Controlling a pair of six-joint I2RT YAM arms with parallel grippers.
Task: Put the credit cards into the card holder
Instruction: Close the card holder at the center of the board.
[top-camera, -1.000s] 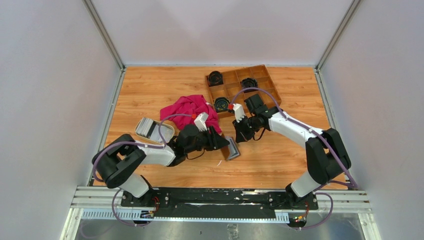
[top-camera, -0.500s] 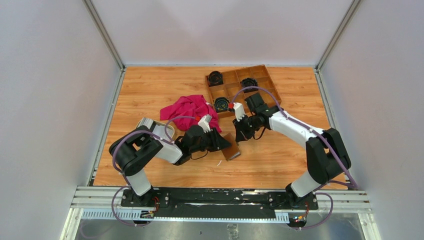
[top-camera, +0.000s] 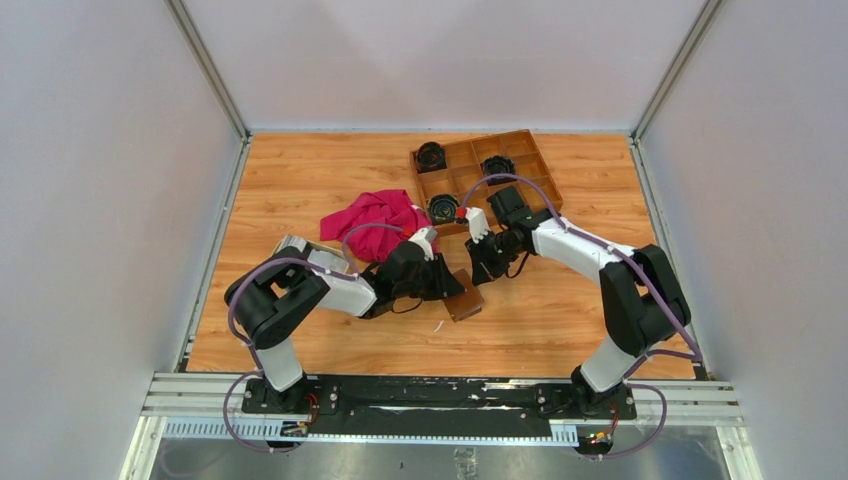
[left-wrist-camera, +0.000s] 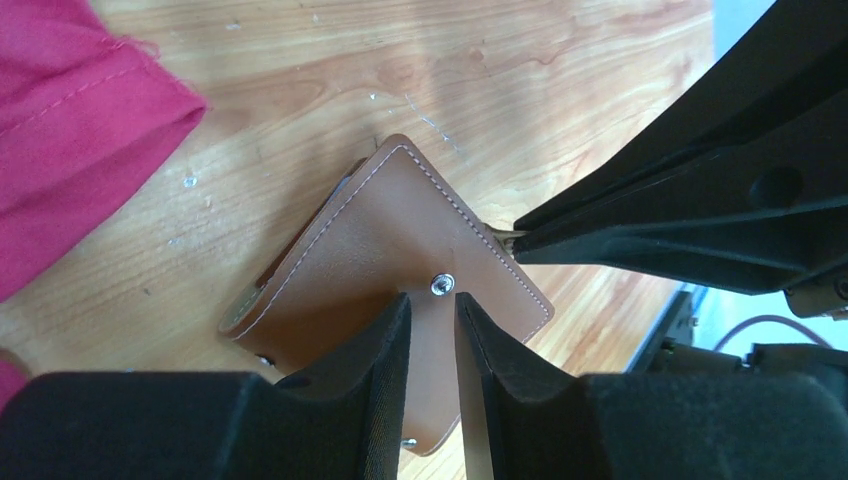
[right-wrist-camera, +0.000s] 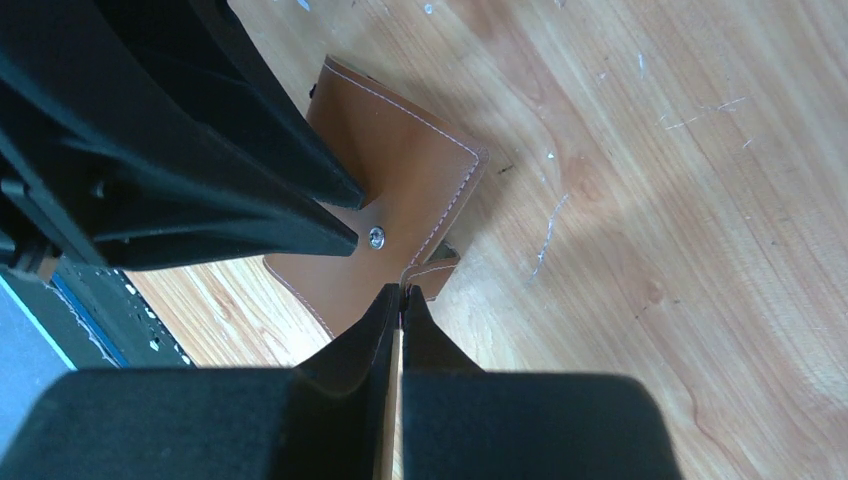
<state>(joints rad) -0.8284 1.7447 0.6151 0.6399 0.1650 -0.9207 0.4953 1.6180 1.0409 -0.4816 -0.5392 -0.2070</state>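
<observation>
The card holder (left-wrist-camera: 400, 230) has flipped shut; the left tool (left-wrist-camera: 432, 302), slightly parted, sits directly above it; the right tool (right-wrist-camera: 402, 293) pinches its tab.

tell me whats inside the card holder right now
Cannot be seen: the card holder lies folded, only its brown outer leather and snap stud showing. The inner pockets and whatever they hold are covered.

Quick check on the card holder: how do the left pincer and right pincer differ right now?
The left pincer has a narrow gap between its fingers; the right pincer is shut. The left sits over the flat face of the card holder beside the snap stud, gripping nothing; the right pinches the tab at its edge. Both are black and work on the same folded holder.
</observation>
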